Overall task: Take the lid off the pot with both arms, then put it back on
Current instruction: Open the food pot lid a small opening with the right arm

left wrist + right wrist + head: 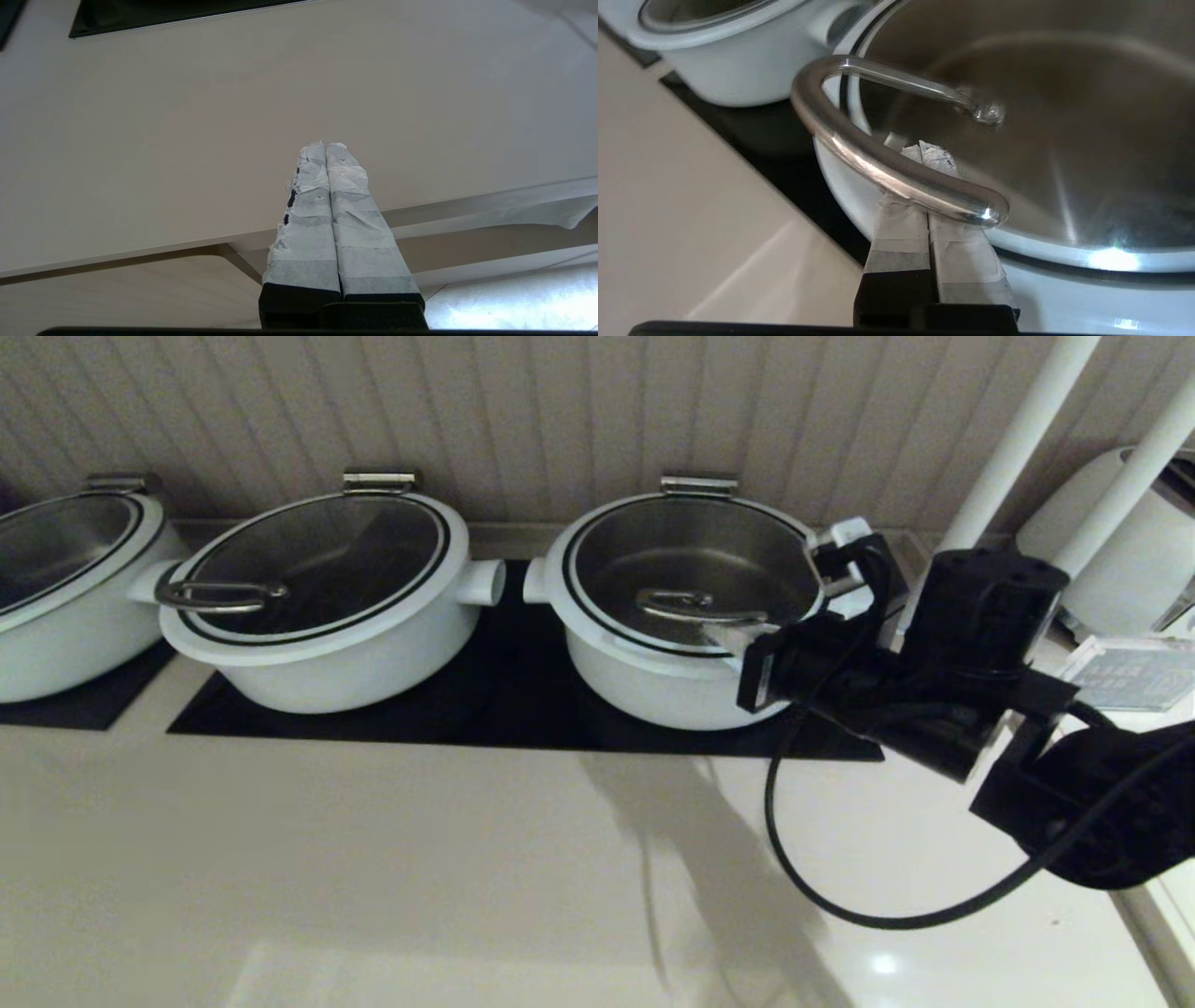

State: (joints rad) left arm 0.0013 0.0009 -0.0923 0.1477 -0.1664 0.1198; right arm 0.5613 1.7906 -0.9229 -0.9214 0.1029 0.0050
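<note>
The pot point(653, 686) is the right-hand white pot on the black mat, with a steel hinge plate point(698, 483) at its back. The glass lid point(691, 555) lies on it, and its steel handle point(700, 607) is near the front. My right gripper point(724, 637) is at the pot's front right rim. In the right wrist view the right gripper point(924, 148) is shut, and its taped fingers point(896, 233) reach under the curved steel handle point(878, 161) without clamping it. My left gripper point(324, 147) is shut and empty over the pale counter's front edge, out of the head view.
A like white pot point(317, 616) with a loop handle at its lid's rim stands in the middle, and a third pot point(56, 588) at the far left. A white appliance point(1120, 560), two white poles point(1018, 439) and a clear plastic piece point(1130, 672) are at the right. The ribbed wall is behind.
</note>
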